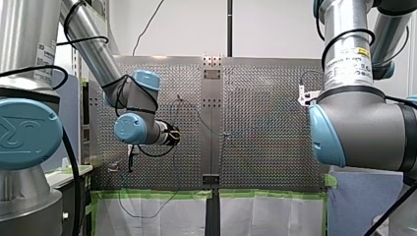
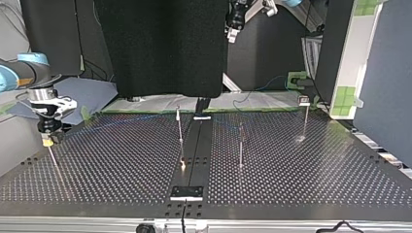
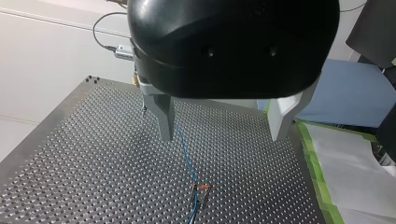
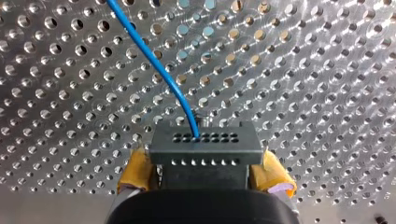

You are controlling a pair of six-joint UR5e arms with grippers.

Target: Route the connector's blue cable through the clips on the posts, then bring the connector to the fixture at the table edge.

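Top view, left to right: my right claw (image 2: 47,136) sits low over the counter (image 2: 121,165) at the far left, clamped on the connector (image 4: 204,145). Yellow pads (image 4: 274,173) grip both short ends, which leaves the cable face free and the lead unpinched. Connector is a dark grey block with two rows of small holes; blue cable (image 4: 154,60) exits one hole and arcs away over the perforations. Mid-counter: three thin posts (image 2: 180,127), well apart. Left wrist view shows the cable running to a small clip (image 3: 201,185); seated or not, can't tell. My left claw (image 3: 223,122) hangs above that run, fingers spread, holding nothing, probably standing by to guide the cable. Can't pick out the fixture
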